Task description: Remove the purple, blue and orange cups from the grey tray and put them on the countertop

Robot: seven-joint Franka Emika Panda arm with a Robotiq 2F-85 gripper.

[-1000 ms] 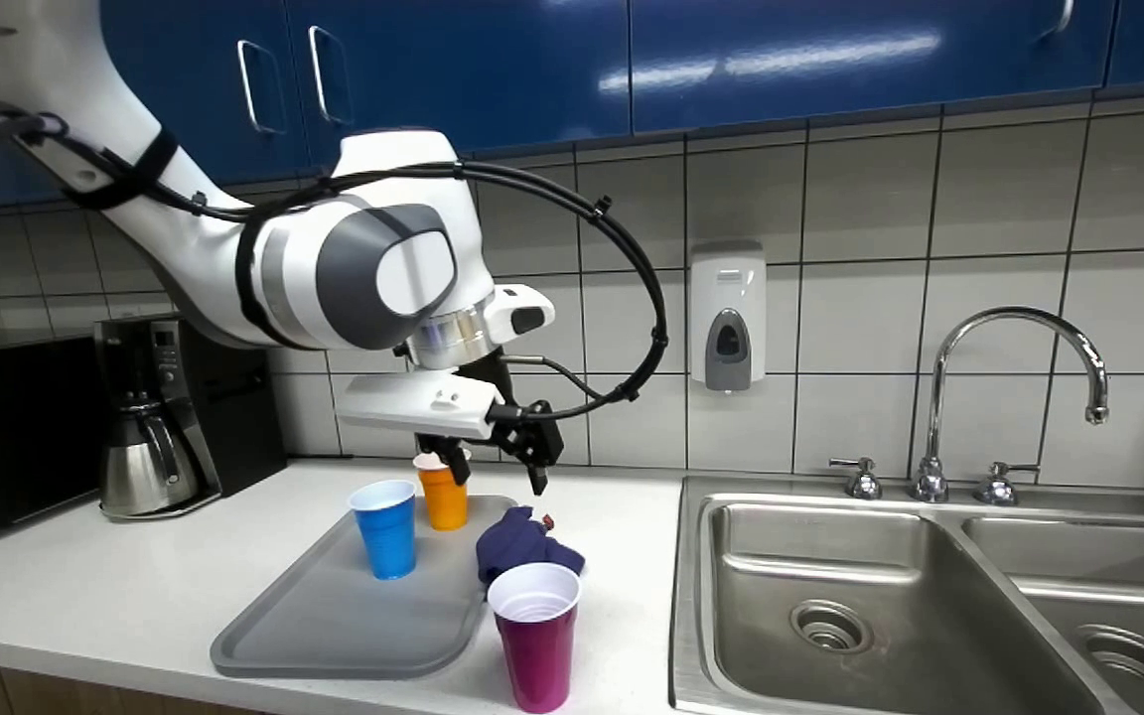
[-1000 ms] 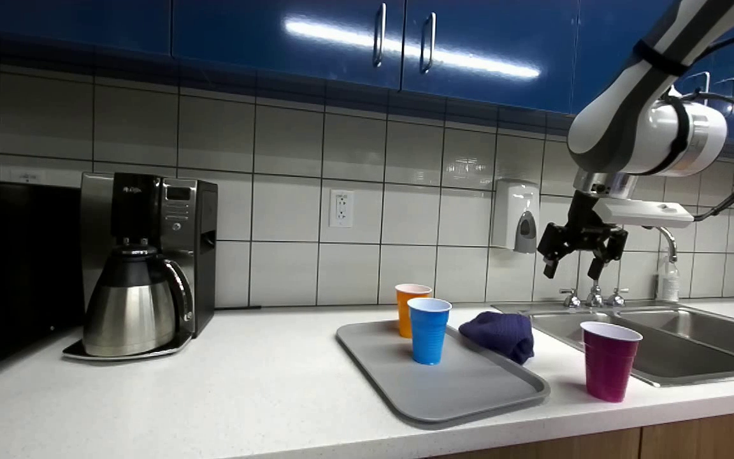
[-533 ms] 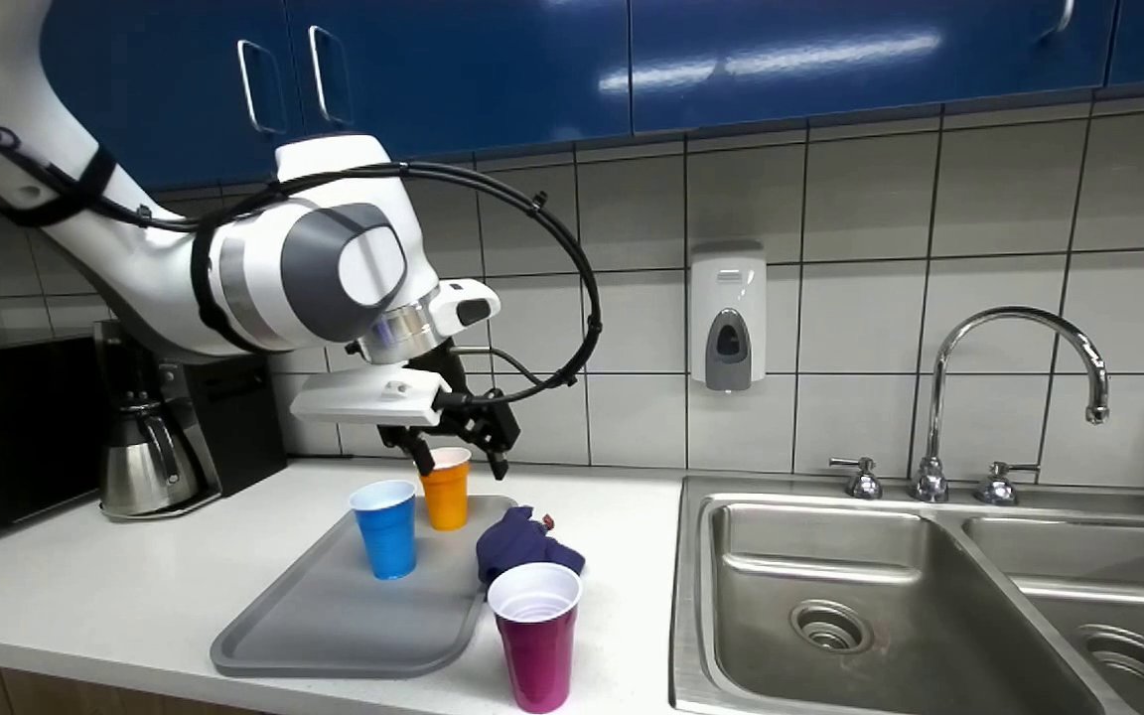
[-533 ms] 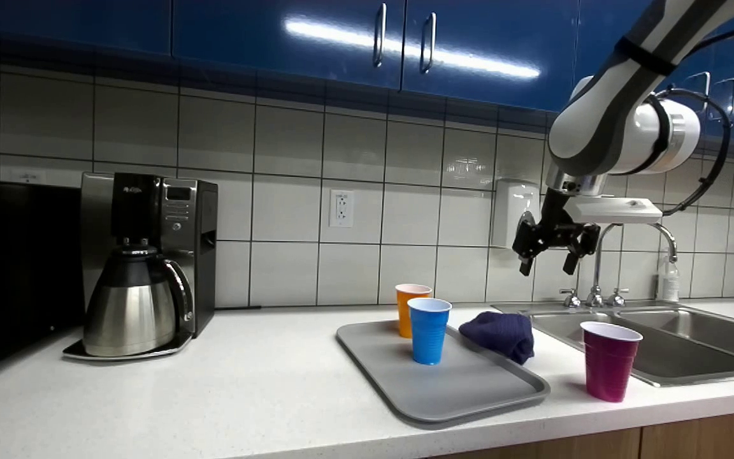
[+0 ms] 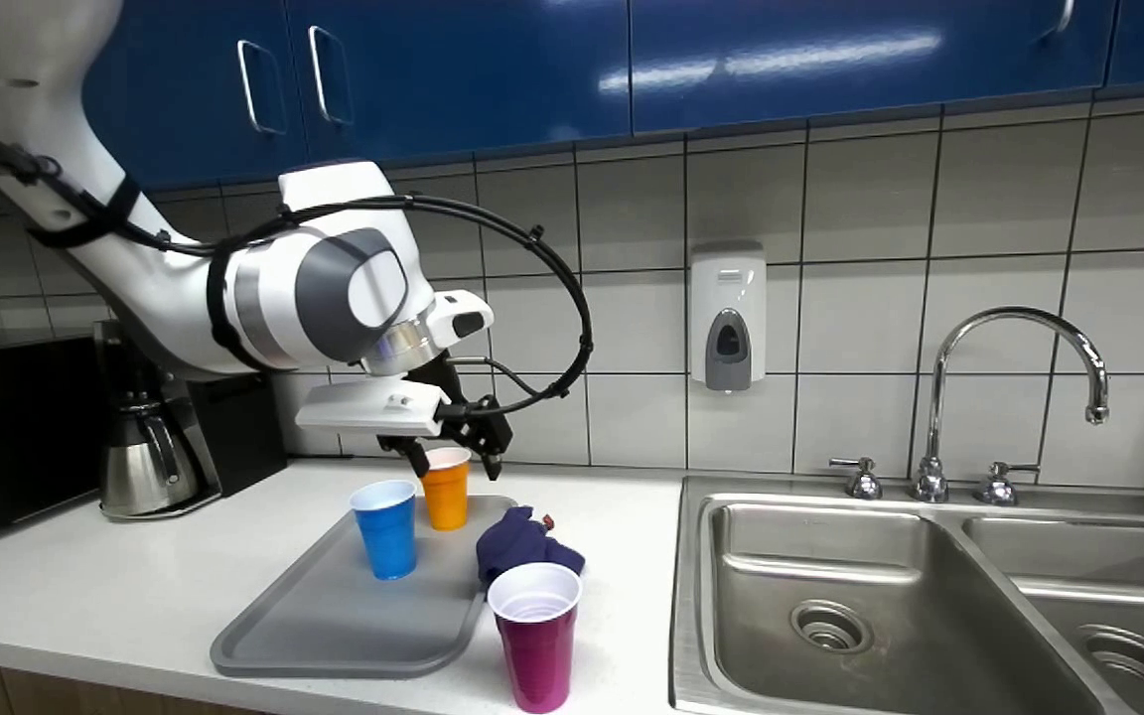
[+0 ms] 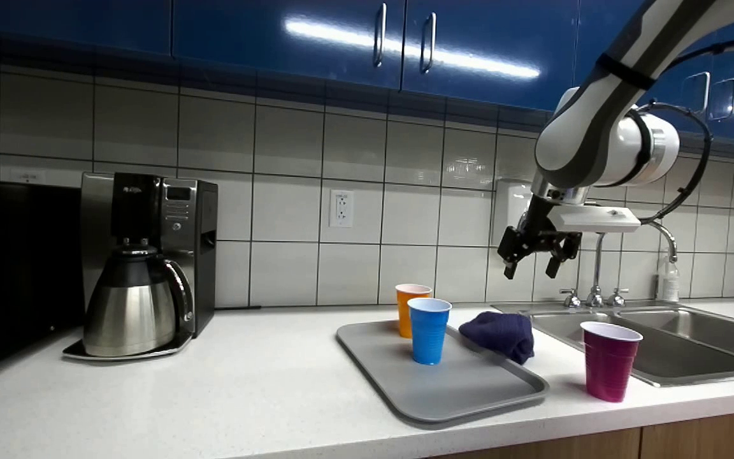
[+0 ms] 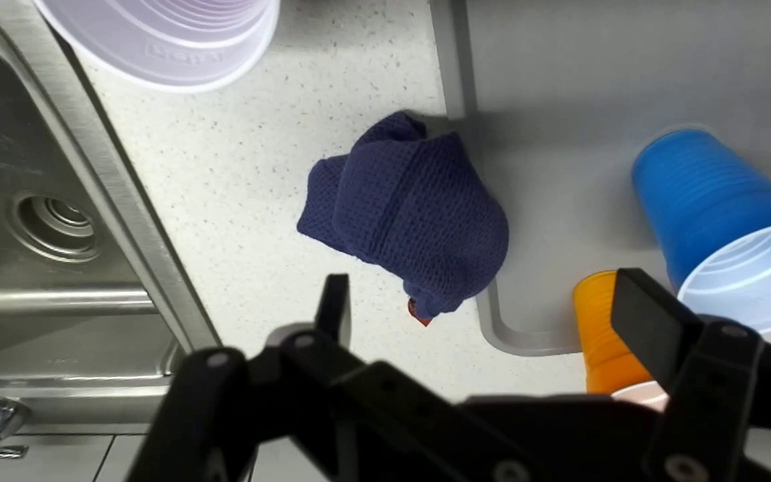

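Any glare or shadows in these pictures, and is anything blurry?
In both exterior views, white glare streaks the blue cabinets; in the wrist view, soft shade falls on the grey tray, the weave of the dark cloth is crisp, and the gripper looks slightly soft-edged.

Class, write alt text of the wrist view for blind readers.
The robot's open hand spans the bottom; mid-picture, a dark purple cloth hides part of the grey tray's rim. At right, the blue cup and partly hidden orange cup stand on the tray; at left, the purple cup's pale inside and a sink.
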